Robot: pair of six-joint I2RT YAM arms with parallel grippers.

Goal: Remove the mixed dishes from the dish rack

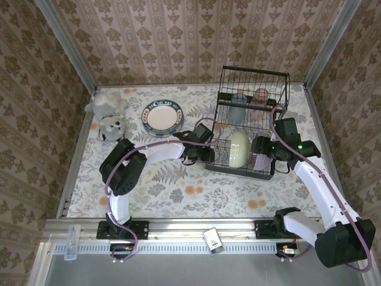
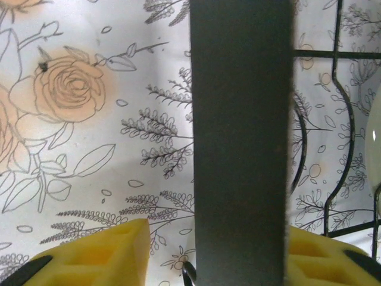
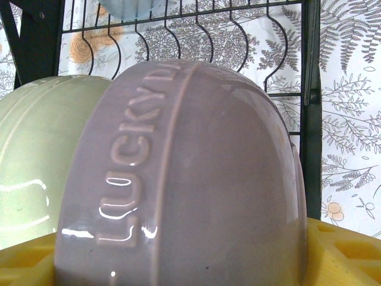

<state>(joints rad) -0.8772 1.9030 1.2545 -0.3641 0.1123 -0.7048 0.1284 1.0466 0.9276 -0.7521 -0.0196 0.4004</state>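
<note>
We are looking down on a table under a flowered cloth (image 1: 196, 199), with patterned wallpaper closing it in on three sides. The dish rack (image 1: 254, 70) is standing on the right half, close to the far wall. One plate (image 1: 162, 116) is lying flat on the cloth to its left, and a plush toy (image 1: 107, 116) is sitting near the far left corner. The near strip of cloth is lying open.

On the upper shelf we are seeing a bluish cup (image 1: 239, 101) and a pink cup (image 1: 261, 95). Below, a green bowl (image 1: 239, 149) is standing on edge beside a lavender bowl (image 1: 259, 161).

The left gripper (image 1: 199, 152) is sitting at the rack's left end. Its wrist camera is showing the yellow pads (image 2: 107, 256) spread, with a dark upright bar (image 2: 241, 143) between them and a gap on one side.

The right gripper (image 1: 262, 154) is straddling the lavender bowl. Up close, that bowl is showing raised lettering, but we cannot tell whether the pads (image 3: 348, 253) are pressing it.
</note>
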